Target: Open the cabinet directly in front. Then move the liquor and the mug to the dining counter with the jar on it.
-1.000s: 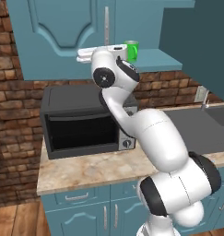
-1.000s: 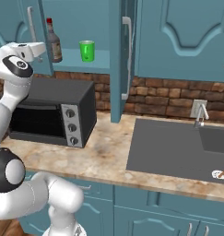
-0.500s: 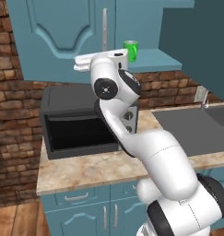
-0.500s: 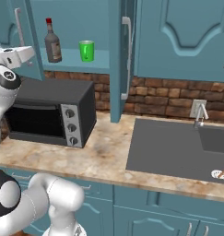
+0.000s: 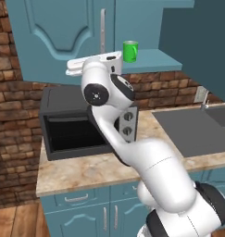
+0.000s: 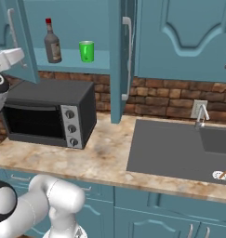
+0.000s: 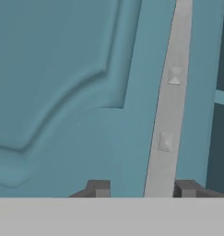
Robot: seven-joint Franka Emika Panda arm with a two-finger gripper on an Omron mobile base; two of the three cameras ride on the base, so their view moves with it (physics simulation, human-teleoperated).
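Note:
The teal cabinet (image 6: 75,18) stands open, its right door (image 6: 116,60) swung out edge-on. Its left door (image 7: 62,83) faces my hand up close, the silver bar handle (image 7: 171,106) running between the fingertips. My gripper (image 7: 142,189) is open, with the jaws apart on either side of the bar and space on the left. On the shelf stand the liquor (image 6: 52,42), dark with a red cap, and the green mug (image 6: 86,51) (image 5: 130,51) to its right. My hand (image 5: 95,64) sits at shelf height by the left door. The dining counter and the jar are out of view.
A black toaster oven (image 6: 49,114) sits on the marbled counter (image 6: 105,148) under the cabinet. A grey sink (image 6: 179,148) with a tap (image 6: 202,114) lies to the right. Brick wall (image 6: 156,97) runs behind. A shut teal cabinet (image 6: 184,37) hangs right of the open one.
The left door has swung further open with my hand moving left, so the liquor now shows in full. The jaws have widened around the handle.

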